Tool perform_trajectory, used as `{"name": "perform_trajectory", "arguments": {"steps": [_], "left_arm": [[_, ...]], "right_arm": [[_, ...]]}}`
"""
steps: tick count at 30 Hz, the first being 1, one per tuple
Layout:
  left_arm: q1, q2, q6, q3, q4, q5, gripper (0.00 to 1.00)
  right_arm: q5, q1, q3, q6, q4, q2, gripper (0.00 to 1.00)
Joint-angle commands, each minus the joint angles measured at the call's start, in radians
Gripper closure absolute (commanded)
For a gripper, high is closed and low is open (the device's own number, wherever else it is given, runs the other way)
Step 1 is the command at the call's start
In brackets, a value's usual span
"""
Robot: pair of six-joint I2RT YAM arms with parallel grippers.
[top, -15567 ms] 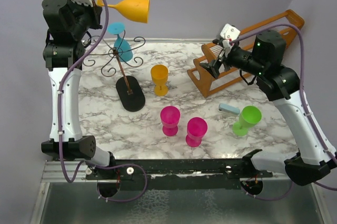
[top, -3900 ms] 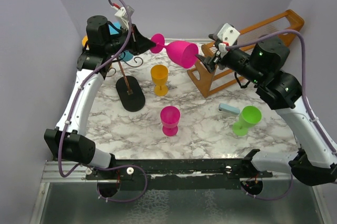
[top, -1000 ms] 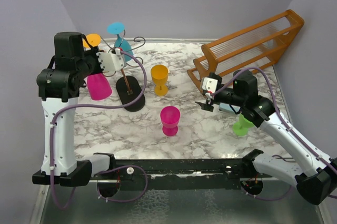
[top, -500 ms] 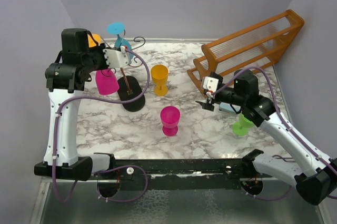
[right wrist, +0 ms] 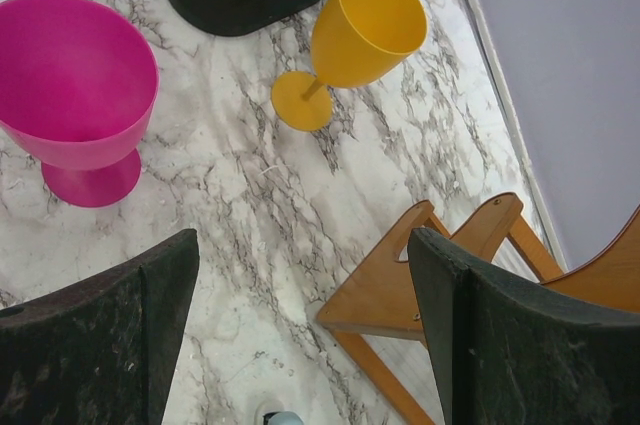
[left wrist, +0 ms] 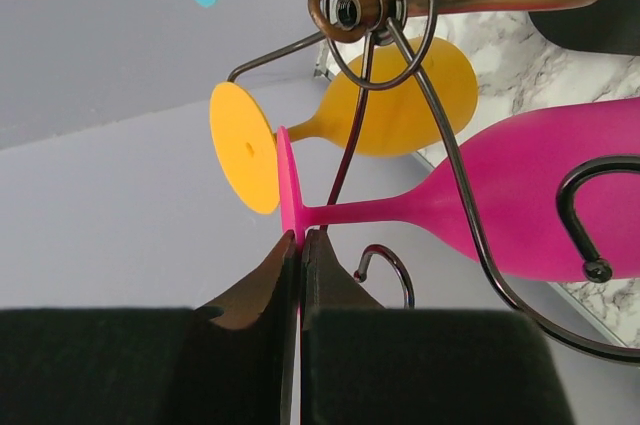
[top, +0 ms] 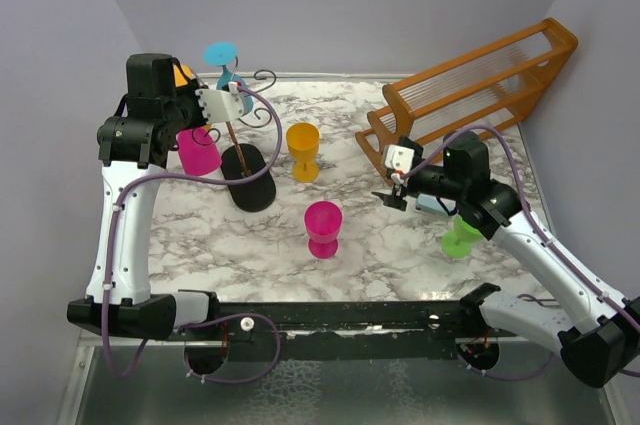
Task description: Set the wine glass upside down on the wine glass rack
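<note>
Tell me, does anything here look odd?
Nothing is spilled or broken. The oddest sight: the left gripper pinches the pink wine glass by its foot, bowl down, among the hooks of the wine glass rack.

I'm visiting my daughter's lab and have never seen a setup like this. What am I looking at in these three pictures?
Two robot arms are bolted at the near edge of a marble table. The wide picture comes from a camera above and behind them. The other two come from cameras on the wrists, looking past each arm's own fingers. The left gripper is shut on the foot of a pink glass, held upside down by a wire rack where a blue glass and an orange glass already hang. The right gripper is open and empty. On the table stand a yellow glass, a second pink glass, a green glass and a wooden rack.
</note>
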Motion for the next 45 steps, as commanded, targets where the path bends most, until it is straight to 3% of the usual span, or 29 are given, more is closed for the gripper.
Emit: {"name": "perform_trajectory", "arguments": {"steps": [1, 23, 45], "left_arm": [[0.002, -0.005, -0.028, 0.000, 0.030, -0.074, 0.99], [0.003, -0.034, -0.045, 0.009, -0.056, -0.192, 0.98], [0.002, -0.058, -0.068, 0.018, -0.108, -0.126, 0.98]], "right_arm": [[-0.027, -0.006, -0.013, -0.002, 0.017, 0.005, 0.16], [-0.049, -0.019, -0.013, -0.002, 0.010, 0.003, 0.16], [-0.067, -0.028, -0.020, -0.004, 0.010, 0.007, 0.15]]}}
